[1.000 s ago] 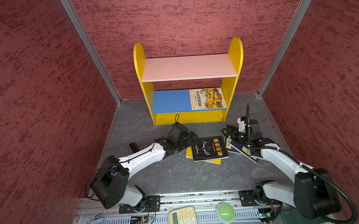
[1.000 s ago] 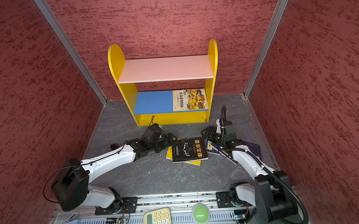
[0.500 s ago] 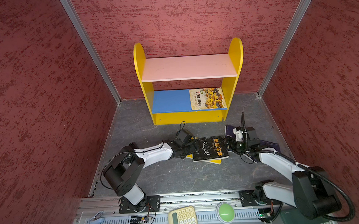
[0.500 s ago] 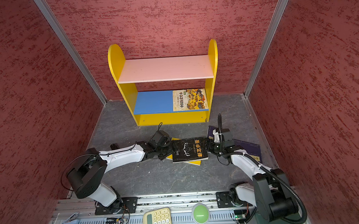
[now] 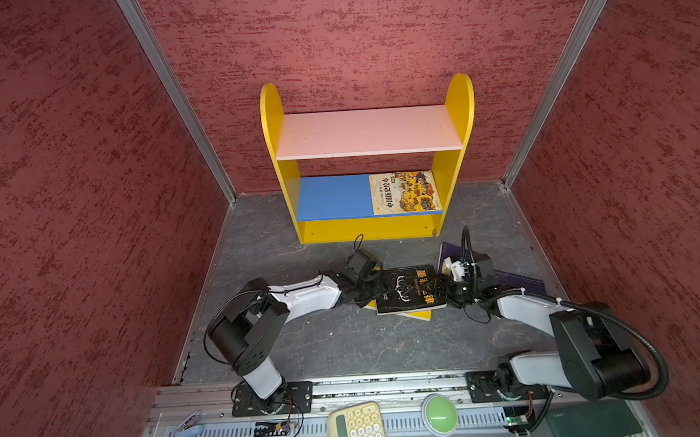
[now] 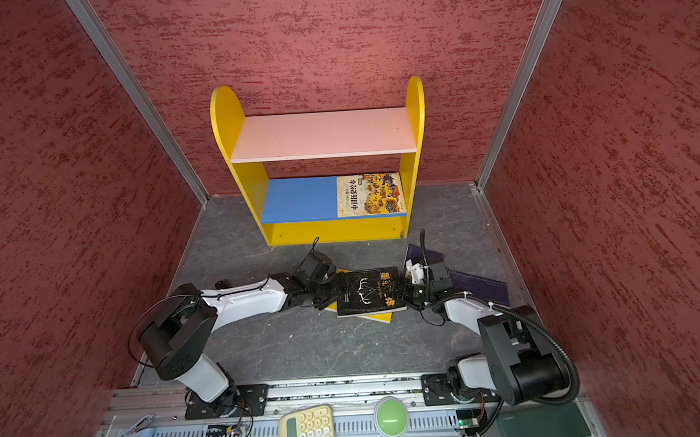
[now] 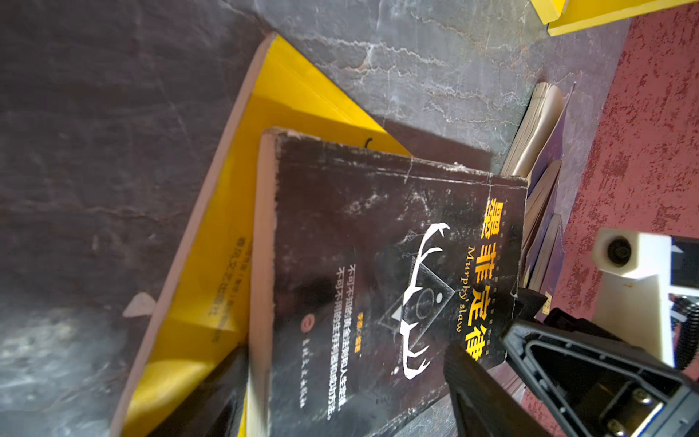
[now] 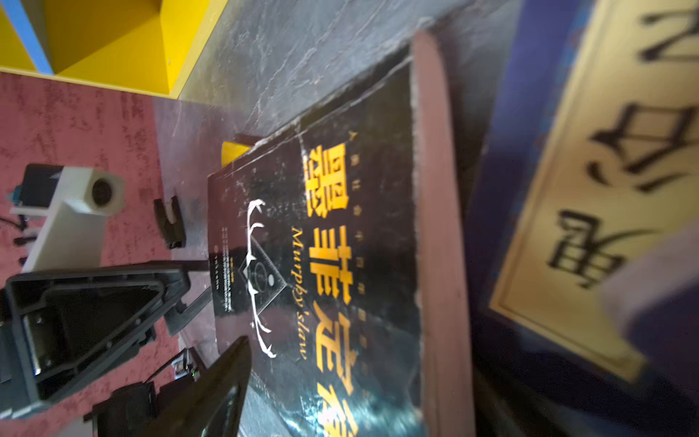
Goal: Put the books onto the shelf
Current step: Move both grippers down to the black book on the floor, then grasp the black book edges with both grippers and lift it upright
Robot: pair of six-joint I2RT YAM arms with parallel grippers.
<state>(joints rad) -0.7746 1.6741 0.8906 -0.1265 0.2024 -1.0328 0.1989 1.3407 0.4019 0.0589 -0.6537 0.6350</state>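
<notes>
In a top view the shelf [image 5: 274, 149] stands at 12 o'clock on the desk [image 5: 306, 347]. One illustrated book [image 5: 405, 192] already lies flat at the 3 o'clock end of its blue lower board [image 5: 330, 198]. The black book [image 5: 411, 288] lies near the desk's middle on top of a yellow book [image 5: 419, 315], which shows at its 6 o'clock edge. The left gripper [image 5: 375, 290] meets it at 9 o'clock and the right gripper [image 5: 444, 290] at 3 o'clock. I judge that a wide, floppy paperback is easier to lift level from two opposite edges. The navy books [image 5: 518, 280] wait on the desk at 3 o'clock of the black one.

The second top view agrees: black book [image 6: 369, 291], with the left gripper [image 6: 332, 291] and right gripper [image 6: 407, 293] on either side of it.

In the left wrist view the left gripper [image 7: 344, 359] has its jaws apart. One finger [image 7: 476, 386] is over the cover of the black book [image 7: 378, 265]. The other is down beside the page edge, on the yellow book [image 7: 227, 227]. That raised edge probably gives the lower finger room to get under. No clamp shows yet.

In the right wrist view the right gripper's jaws are also apart. One finger [image 8: 223, 378] hangs over the cover of the black book [image 8: 321, 265], whose edge runs between the jaws. A navy book's yellow label [image 8: 586, 189] lies just beside it. The second finger is too blurred to place, and I see no firm hold.
</notes>
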